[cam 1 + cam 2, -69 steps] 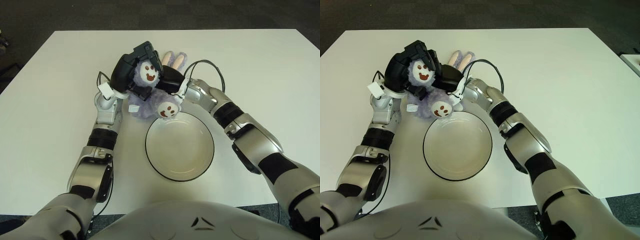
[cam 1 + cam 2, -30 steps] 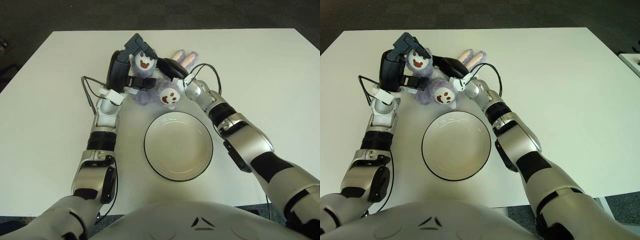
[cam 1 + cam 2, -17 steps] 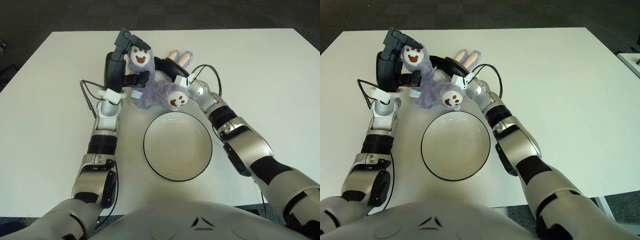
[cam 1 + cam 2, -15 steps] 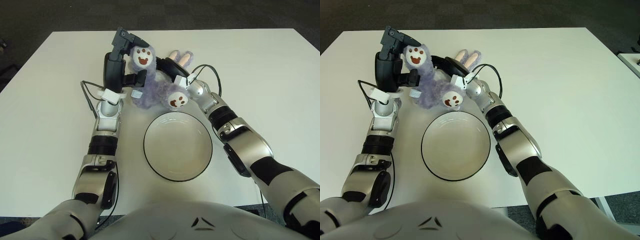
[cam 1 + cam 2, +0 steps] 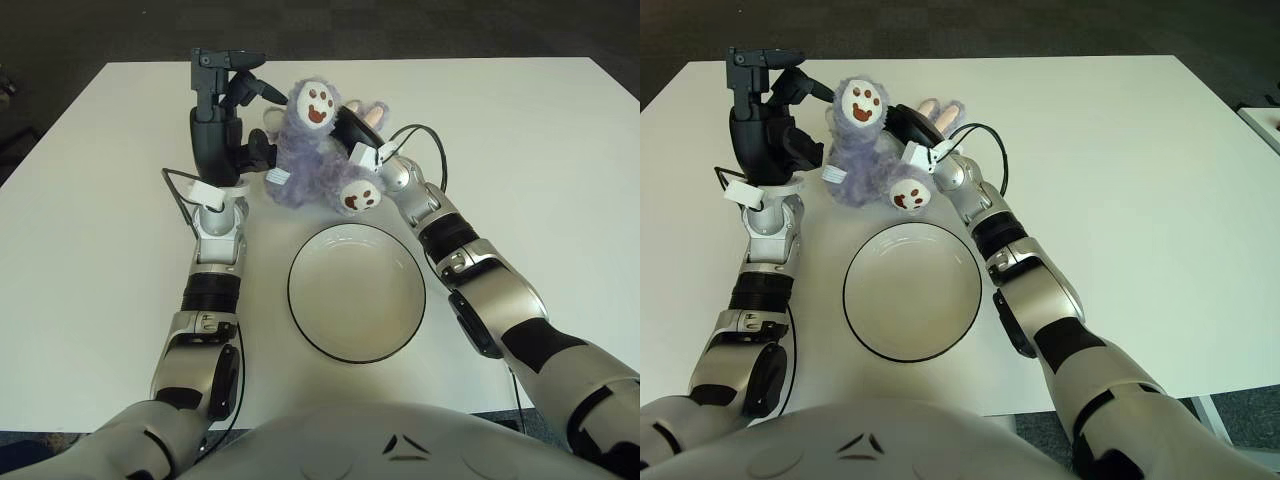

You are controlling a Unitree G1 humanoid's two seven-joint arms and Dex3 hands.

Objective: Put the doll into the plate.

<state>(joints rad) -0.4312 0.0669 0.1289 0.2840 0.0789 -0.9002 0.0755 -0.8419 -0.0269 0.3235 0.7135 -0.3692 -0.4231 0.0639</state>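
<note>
A purple plush doll (image 5: 300,165) with white brown-printed paws and pink ears (image 5: 370,113) is at the far side of the table, just beyond the white, dark-rimmed plate (image 5: 291,300). One paw (image 5: 315,102) sticks up and another (image 5: 360,196) hangs near the plate's far rim. My right hand (image 5: 350,128) is behind the doll's right side with its fingers curled on it. My left hand (image 5: 238,100) stands upright to the doll's left, fingers spread, with a small gap to the raised paw. The plate holds nothing.
The white table (image 5: 520,150) stretches wide on both sides and ends at dark floor beyond its far edge. Black cables (image 5: 428,135) loop off both wrists, one by the right wrist and one by the left forearm (image 5: 176,195).
My left hand has let go of the doll's raised paw and swung left, opening its fingers. The doll has tipped right, with only the right hand on it.
</note>
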